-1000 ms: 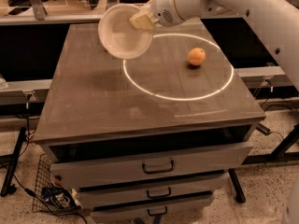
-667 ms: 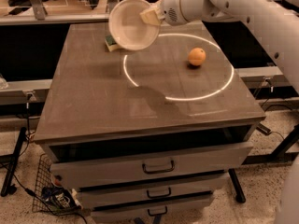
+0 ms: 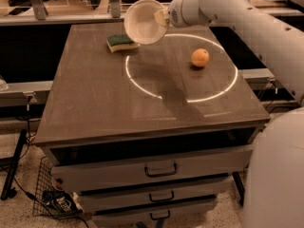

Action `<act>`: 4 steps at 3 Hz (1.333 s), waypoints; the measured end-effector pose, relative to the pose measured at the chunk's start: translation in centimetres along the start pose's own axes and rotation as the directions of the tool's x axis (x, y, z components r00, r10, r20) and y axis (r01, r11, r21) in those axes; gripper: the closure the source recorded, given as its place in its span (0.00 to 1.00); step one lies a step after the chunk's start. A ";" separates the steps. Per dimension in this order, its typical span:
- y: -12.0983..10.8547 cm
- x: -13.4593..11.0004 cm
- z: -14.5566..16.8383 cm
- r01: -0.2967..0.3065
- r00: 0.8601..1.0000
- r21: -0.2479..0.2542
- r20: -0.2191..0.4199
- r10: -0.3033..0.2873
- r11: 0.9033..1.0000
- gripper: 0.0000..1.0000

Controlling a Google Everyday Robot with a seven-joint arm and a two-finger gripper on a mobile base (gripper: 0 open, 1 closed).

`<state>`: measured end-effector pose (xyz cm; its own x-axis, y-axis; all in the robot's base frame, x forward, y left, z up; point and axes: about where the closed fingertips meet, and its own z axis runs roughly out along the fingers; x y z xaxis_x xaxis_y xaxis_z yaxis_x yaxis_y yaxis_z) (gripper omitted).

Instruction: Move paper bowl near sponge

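The paper bowl [image 3: 144, 21] is off-white, tilted with its opening facing the camera, and held in the air above the back of the table. My gripper [image 3: 161, 18] is shut on the bowl's right rim, at the end of the white arm coming in from the right. The sponge [image 3: 121, 42], green on top with a yellow base, lies on the table just left of and below the bowl. The bowl hangs beside the sponge and overlaps its right end in view.
A round orange fruit [image 3: 200, 57] sits on the brown table [image 3: 95, 103] to the right. A bright light ring marks the tabletop. Drawers are below the front edge. A wire basket [image 3: 54, 198] stands on the floor at lower left. The robot's white body fills the lower right.
The gripper has carried the bowl down and toward the back of the table, uncovering the sponge, which now shows in full to the bowl's left.
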<state>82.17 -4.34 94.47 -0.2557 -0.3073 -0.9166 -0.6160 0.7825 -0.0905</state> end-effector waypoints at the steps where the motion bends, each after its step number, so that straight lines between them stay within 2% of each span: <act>1: -2.4 2.2 1.0 -0.081 0.994 0.081 -0.063 0.086 0.993 1.00; 2: -3.8 4.5 1.4 -0.137 0.981 0.128 -0.119 0.152 0.982 1.00; 3: -4.3 6.6 2.1 -0.183 0.966 0.128 -0.159 0.202 0.975 0.75; 4: -4.5 7.1 2.6 -0.195 0.962 0.117 -0.172 0.214 0.974 0.52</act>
<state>85.07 -8.61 87.40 -0.5056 -0.2216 -0.8338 -0.4625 0.8854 0.0452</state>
